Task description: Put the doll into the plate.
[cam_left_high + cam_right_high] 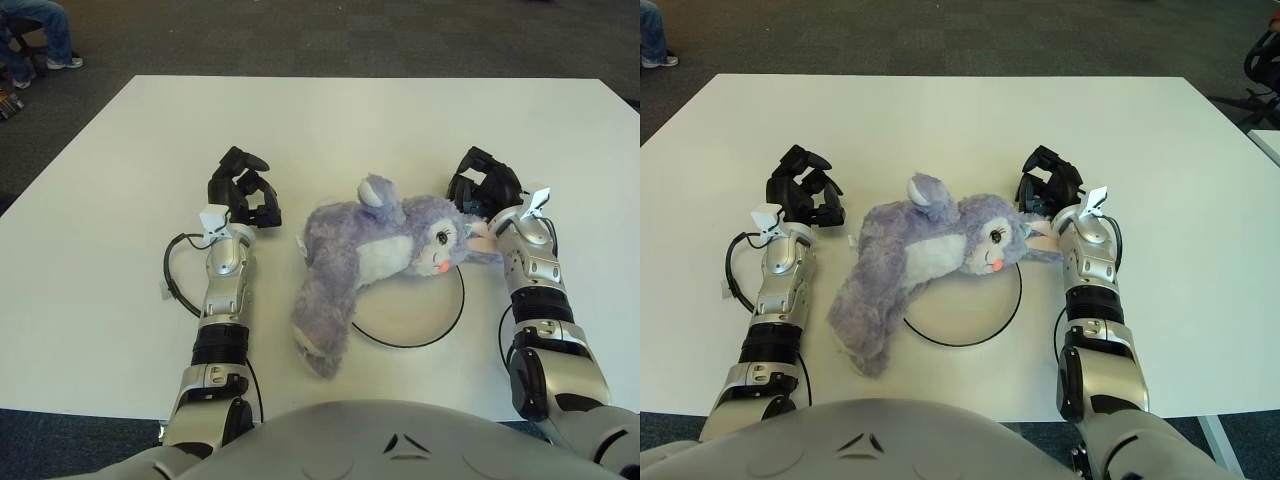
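Observation:
A purple plush doll lies on its side across the white, black-rimmed plate. Its head covers the plate's far right rim, while its body and legs trail off the plate to the left and front. My right hand sits at the back of the doll's head with its fingers curled, touching the fur. The doll's pink ear lies against that wrist. I cannot see any part of the doll inside the fingers. My left hand shows to the left of the doll, fingers curled and holding nothing.
The white table stretches well beyond both hands. A black cable loops beside my left forearm. Off the table, a seated person's legs show at the far left and an office chair at the far right.

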